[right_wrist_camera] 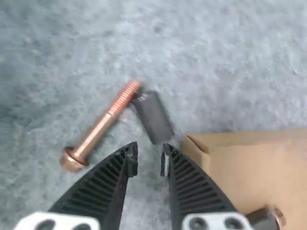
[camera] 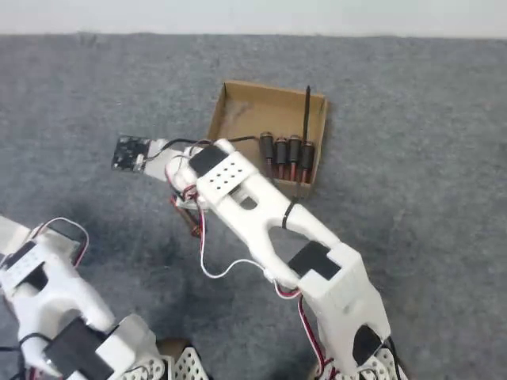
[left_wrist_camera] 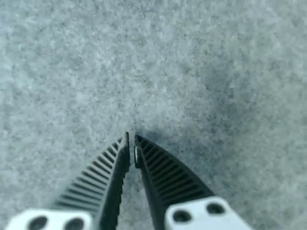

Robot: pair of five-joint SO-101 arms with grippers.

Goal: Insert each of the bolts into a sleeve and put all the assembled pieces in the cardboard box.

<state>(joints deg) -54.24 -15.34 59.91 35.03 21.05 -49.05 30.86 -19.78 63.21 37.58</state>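
Note:
A copper bolt (right_wrist_camera: 100,127) lies flat on the grey carpet, its threaded tip next to one end of a short black sleeve (right_wrist_camera: 152,116). My right gripper (right_wrist_camera: 148,154) hovers just short of the sleeve, its fingers slightly open with nothing between them. The cardboard box (right_wrist_camera: 249,163) has a corner right beside it. In the high view the box (camera: 253,111) holds several assembled pieces (camera: 287,156) in a row along its near wall, and the right arm (camera: 230,178) covers the loose sleeve but not the bolt. My left gripper (left_wrist_camera: 130,143) is shut and empty over bare carpet.
The left arm (camera: 47,285) sits at the near left, far from the box. A thin black cable-tie tail sticks out from the right arm over the box's right side. A small black circuit board (camera: 131,153) juts out past the right arm's wrist. Grey carpet (camera: 412,158) surrounds everything.

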